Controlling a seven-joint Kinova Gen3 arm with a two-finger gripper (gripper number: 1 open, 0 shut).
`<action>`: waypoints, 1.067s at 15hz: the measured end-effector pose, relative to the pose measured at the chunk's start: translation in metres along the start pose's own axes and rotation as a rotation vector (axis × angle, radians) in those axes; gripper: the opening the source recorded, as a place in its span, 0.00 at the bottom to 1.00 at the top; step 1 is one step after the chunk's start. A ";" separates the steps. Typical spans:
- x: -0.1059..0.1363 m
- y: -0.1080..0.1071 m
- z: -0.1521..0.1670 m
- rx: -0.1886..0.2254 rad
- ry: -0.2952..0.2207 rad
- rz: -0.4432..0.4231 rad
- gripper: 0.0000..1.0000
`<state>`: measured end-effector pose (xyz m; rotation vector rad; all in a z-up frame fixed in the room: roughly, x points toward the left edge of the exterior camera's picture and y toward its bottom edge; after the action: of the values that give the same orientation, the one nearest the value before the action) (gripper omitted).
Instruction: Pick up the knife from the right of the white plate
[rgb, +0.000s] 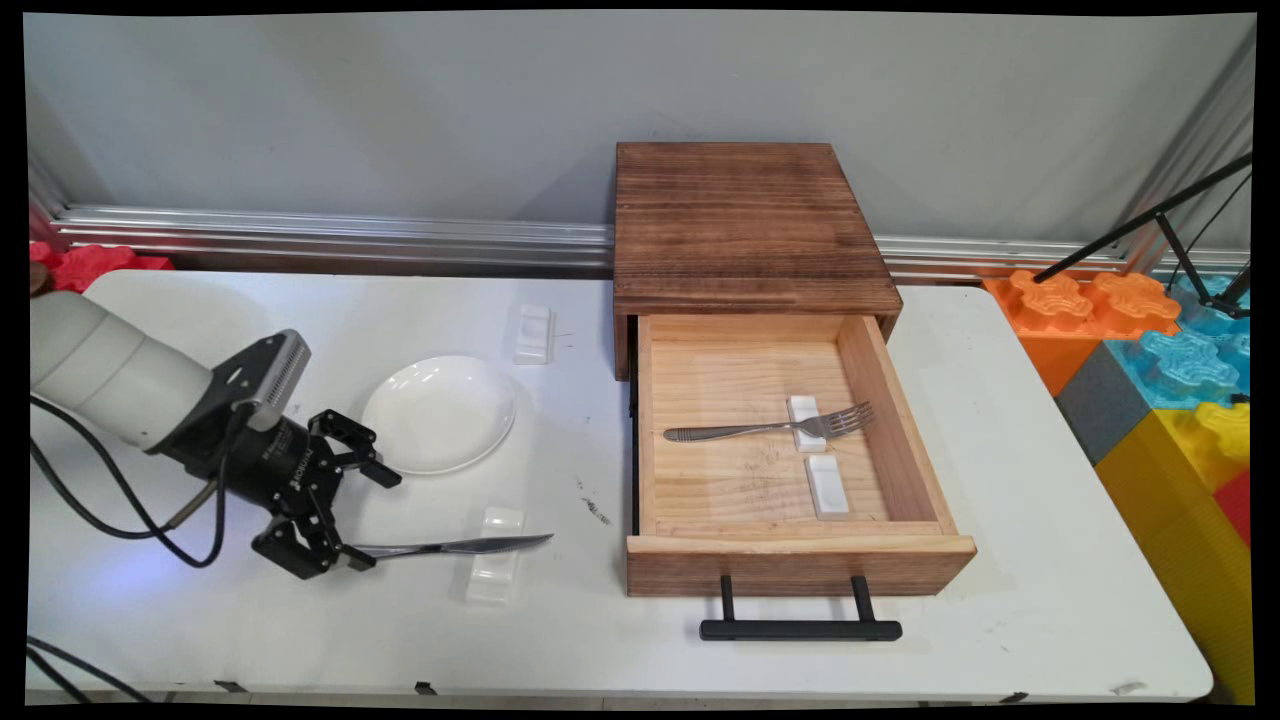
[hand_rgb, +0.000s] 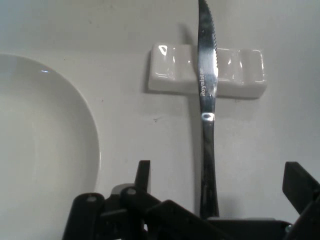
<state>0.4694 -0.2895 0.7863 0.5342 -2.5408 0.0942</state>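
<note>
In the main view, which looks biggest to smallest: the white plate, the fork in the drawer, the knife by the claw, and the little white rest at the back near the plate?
1. White plate, clearly the largest.
2. Fork and knife: they look about the same length, too close to rank.
3. Little white rest, smallest.

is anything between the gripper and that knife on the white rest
No. The gripper is already at the handle end of the knife, whose blade lies across the white rest. The white plate sits off to one side, not between them.

Grey wall (rgb: 400, 110), white table (rgb: 1050, 560), foam blocks (rgb: 1150, 350) at right.
</note>
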 end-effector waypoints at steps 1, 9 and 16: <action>-0.003 0.000 0.004 0.000 0.007 0.004 1.00; -0.013 -0.003 0.034 0.000 0.061 0.029 1.00; -0.017 -0.006 0.049 -0.007 0.083 0.046 1.00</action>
<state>0.4605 -0.2972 0.7357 0.4596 -2.4721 0.1214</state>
